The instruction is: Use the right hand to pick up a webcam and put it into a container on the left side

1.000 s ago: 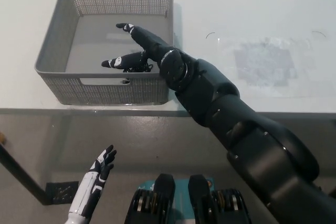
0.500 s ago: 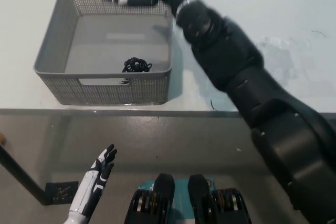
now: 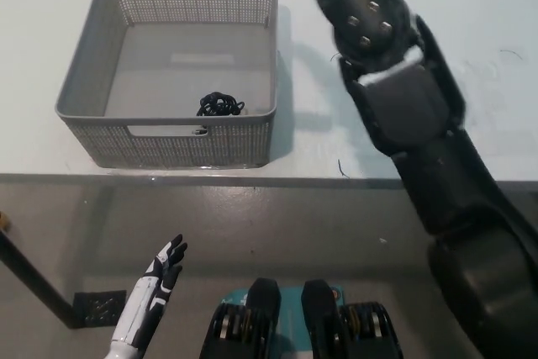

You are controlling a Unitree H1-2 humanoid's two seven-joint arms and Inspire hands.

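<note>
Head view. A grey perforated basket [image 3: 101,107] sits in the upper left of the frame on a pale table [image 3: 471,39], with cut-out handles in its far and near walls. Inside it, on the grey floor near the front wall and right of centre, lies a small black tangled thing [image 3: 220,105], which reads as the webcam with its coiled cable. It is dark, compact and knotted; its body and lens cannot be told apart from the cable at this size, so its long axis and the way it points cannot be told. Nothing touches it; it lies just behind the near handle slot. The rest of the basket floor is bare, with a faint pale rectangle near its middle.

The black right arm [image 3: 420,124] comes up from the lower right corner and runs diagonally to the top edge of the frame, passing to the right of the basket without touching it. Its wrist reaches the top edge at upper centre, and the right hand itself is cut off there, so whether it is apart or closed cannot be told.

The white left hand [image 3: 160,271] rests at the lower left, below the table edge, its dark-tipped fingers spread apart and holding nothing.
</note>
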